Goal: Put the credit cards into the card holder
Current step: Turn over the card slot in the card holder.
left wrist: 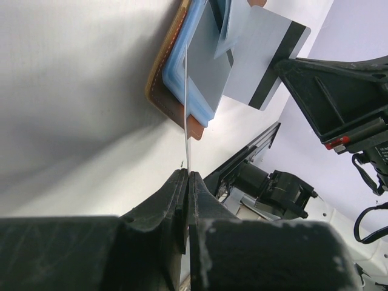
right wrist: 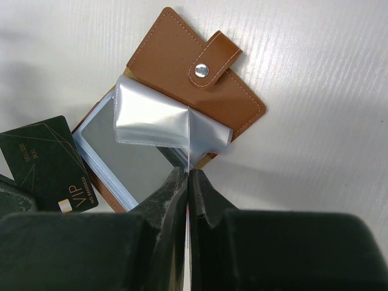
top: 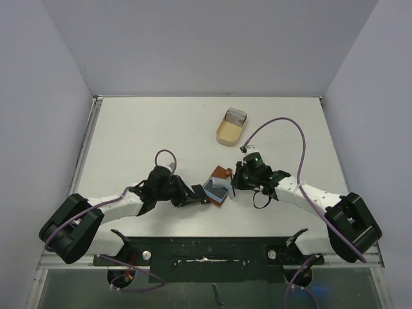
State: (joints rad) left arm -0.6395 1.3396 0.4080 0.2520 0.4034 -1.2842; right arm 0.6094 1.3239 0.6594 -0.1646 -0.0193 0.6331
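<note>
The open reddish-brown leather card holder (top: 221,172) lies on the desk (top: 148,129). At its 3 o'clock the right gripper (right wrist: 188,174) pinches a pale striped card (left wrist: 267,60); the left gripper (left wrist: 187,176) pinches a dark green card (right wrist: 42,160). The striped card should best slide level into one clear sleeve (right wrist: 151,121).

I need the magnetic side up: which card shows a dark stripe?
The pale grey card at the right claw, striped near one edge. The dark green card, in the left claw, shows VIP lettering instead.
</note>
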